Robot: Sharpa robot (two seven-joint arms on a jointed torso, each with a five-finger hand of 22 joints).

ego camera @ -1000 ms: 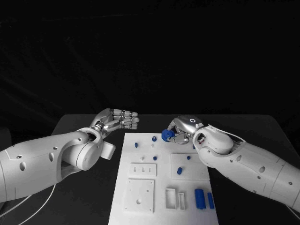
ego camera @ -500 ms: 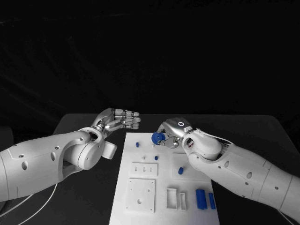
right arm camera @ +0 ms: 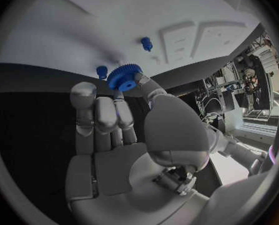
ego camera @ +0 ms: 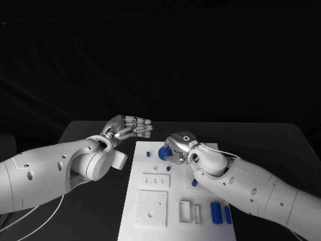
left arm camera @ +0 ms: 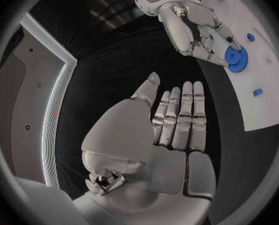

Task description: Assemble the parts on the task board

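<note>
Right hand (ego camera: 176, 148) sat just below centre of the head view, over the far end of the white task board (ego camera: 152, 223), pinching a blue gear (right arm camera: 124, 77) at its fingertips. Gear hung close to the board, near a small blue peg (right arm camera: 102, 71); contact w/ board not clear. Left hand (ego camera: 129, 127), just left of centre, off the board's far-left corner, held nothing, fingers straight and side by side. More blue parts (ego camera: 218, 213) lay at the board's near right end.

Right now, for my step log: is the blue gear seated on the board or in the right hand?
In the hand. The right hand pinches the blue gear at its fingertips, just over the task board; contact with it: cannot tell.
</note>
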